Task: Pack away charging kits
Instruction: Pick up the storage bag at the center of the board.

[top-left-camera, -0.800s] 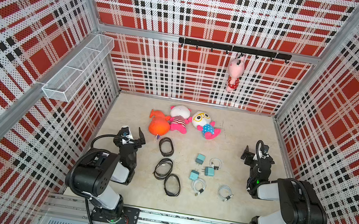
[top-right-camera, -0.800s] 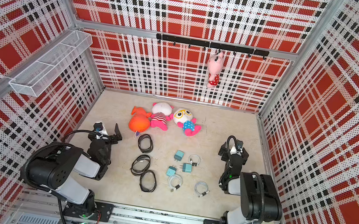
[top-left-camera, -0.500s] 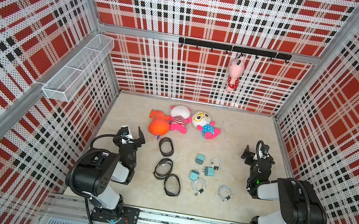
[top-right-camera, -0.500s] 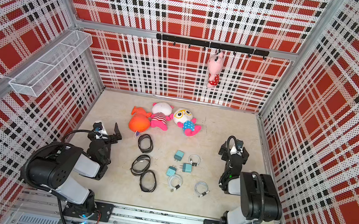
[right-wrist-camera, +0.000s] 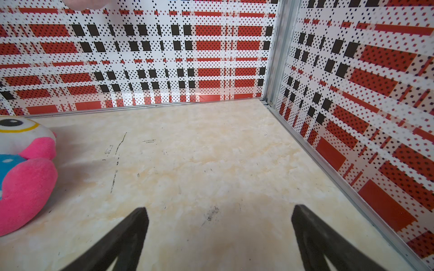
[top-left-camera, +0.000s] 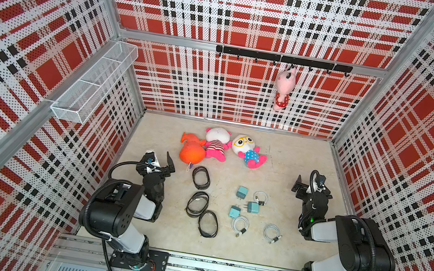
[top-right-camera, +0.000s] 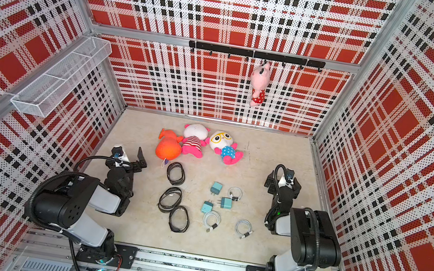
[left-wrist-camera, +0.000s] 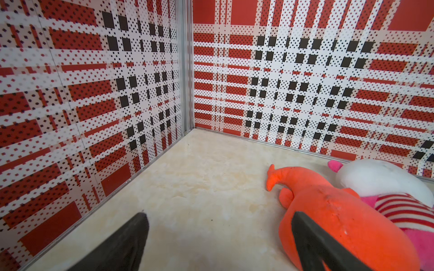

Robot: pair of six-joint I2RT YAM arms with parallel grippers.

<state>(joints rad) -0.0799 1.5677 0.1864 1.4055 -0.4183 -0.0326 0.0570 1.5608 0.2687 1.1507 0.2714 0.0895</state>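
Teal adapters (top-left-camera: 242, 192), cables (top-left-camera: 240, 223) between parted left end effector (top-left-camera: 159, 162) and parted right end effector (top-left-camera: 308, 188)

Three small teal cubes with metal prongs lie close together, not touching, mid-tabletop (top-left-camera: 288, 166): the far adapter (top-left-camera: 243, 190), the middle adapter (top-left-camera: 253, 207) with prongs lying sideways, and the near adapter (top-left-camera: 234, 212). The far cable (top-left-camera: 260, 197), a white coil, lies just beside the middle adapter. The near cable (top-left-camera: 240, 223) and the outer cable (top-left-camera: 272, 232) lie flat, each seemingly cinched by a dark tie.
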